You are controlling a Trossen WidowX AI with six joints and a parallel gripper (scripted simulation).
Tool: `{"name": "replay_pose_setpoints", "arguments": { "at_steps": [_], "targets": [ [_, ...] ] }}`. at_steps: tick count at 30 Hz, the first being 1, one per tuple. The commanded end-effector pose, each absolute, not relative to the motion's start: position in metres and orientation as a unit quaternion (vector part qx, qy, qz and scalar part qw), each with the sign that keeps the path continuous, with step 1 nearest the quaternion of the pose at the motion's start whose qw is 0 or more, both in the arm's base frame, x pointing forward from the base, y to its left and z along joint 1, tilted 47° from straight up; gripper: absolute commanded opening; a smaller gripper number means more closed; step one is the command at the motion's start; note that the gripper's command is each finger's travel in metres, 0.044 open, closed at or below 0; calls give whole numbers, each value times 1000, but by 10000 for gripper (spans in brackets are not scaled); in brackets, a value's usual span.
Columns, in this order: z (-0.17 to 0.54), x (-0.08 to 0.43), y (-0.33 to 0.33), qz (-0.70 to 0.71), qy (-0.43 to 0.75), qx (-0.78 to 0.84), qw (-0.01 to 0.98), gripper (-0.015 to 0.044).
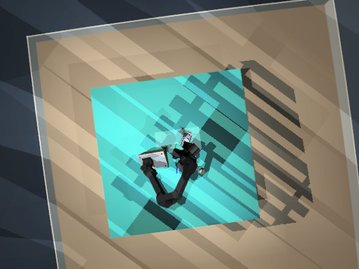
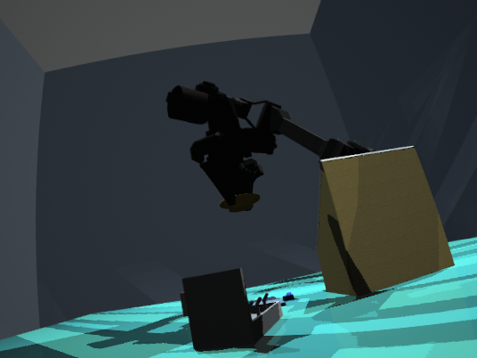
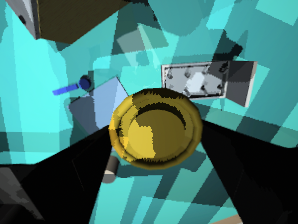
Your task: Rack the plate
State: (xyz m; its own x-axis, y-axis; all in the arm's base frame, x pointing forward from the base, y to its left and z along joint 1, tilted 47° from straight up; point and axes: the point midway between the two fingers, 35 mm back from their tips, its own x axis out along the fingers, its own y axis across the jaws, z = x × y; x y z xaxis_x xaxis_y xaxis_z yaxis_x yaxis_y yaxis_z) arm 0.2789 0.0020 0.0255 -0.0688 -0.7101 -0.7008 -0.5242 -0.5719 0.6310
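The yellow round plate [image 2: 240, 202] [image 3: 160, 132] is between the two fingers of my gripper [image 3: 155, 127], which is shut on it at opposite edges. The plate is nearly level, slightly tilted, and hangs well above the table. The dish rack [image 1: 187, 138] [image 2: 215, 309] [image 3: 197, 80] stands on the teal mat, with a light base, short dark rails and a dark upright panel at one end. In the wrist view it lies beyond the plate, up and to the right. In the exterior view the panel hides much of its slots.
The arm's base sits on a tall wooden block [image 1: 159, 160] [image 2: 387, 223] [image 3: 75, 20] with a white top. A blue stick-like object [image 3: 65, 90] and a pale blue square [image 3: 102, 102] lie near the rack. A small grey cylinder [image 1: 201, 171] [image 3: 109, 174] is on the mat.
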Motion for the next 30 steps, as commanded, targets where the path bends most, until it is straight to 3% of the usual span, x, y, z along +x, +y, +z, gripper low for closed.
{"name": "replay_pose_setpoints", "arguments": {
  "at_steps": [1, 30],
  "targets": [
    [16, 274, -5, -590, -457, 664, 50, 0],
    [-57, 254, -43, -645, -433, 546, -315, 0]
  ]
}}
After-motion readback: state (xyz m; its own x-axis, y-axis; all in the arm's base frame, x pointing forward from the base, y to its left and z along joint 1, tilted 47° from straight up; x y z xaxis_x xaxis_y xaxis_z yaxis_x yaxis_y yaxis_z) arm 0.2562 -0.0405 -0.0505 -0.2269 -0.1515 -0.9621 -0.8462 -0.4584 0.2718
